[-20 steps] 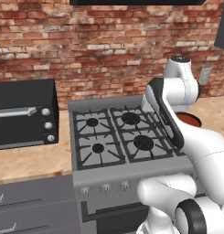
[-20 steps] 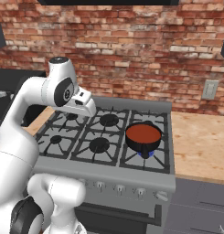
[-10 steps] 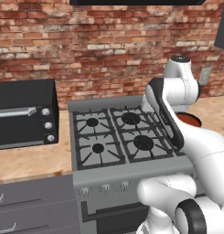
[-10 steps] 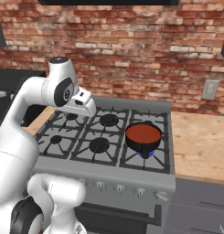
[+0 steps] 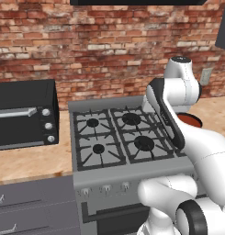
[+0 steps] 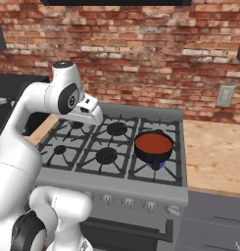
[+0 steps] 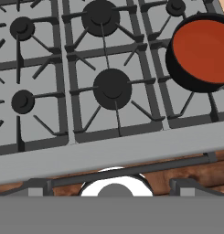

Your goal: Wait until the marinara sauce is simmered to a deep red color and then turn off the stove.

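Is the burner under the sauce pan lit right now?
Lit: a small blue flame shows beneath the black pan of marinara sauce on the stove.

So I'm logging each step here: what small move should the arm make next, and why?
Probably none yet: hold above the stove and watch. The marinara sauce in the pan looks orange-red rather than deep red, and a blue flame burns beneath. The front knobs sit low, so it could next ease toward them.

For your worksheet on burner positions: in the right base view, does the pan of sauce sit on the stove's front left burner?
No, the pan of marinara sauce sits at the stove's front right, blue flame beneath it.
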